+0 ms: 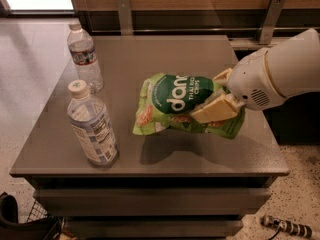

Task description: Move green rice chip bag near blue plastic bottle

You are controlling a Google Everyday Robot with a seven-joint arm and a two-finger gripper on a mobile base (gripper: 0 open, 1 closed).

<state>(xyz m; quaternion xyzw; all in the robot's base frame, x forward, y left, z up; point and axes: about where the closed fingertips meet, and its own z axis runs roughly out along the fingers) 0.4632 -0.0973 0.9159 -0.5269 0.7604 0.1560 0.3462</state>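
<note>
Camera view, left to right: 1 clear water bottle (85,56) stands upright at the left rear of the table (150,54). The blue plastic bottle (92,126) stands upright at left front, capped. I cannot tell either fill level. The green rice chip bag (175,104) hangs above mid-table, shadow beneath, near the blue plastic bottle but apart from it. At right, the gripper (217,95) clamps the bag's right end between 2 tan fingers.

At centre-right, the tan-fingered gripper (205,98) clamps a crinkly light-green chip bag (170,100); a pale-blue plastic bottle (93,130) stands lower left.
</note>
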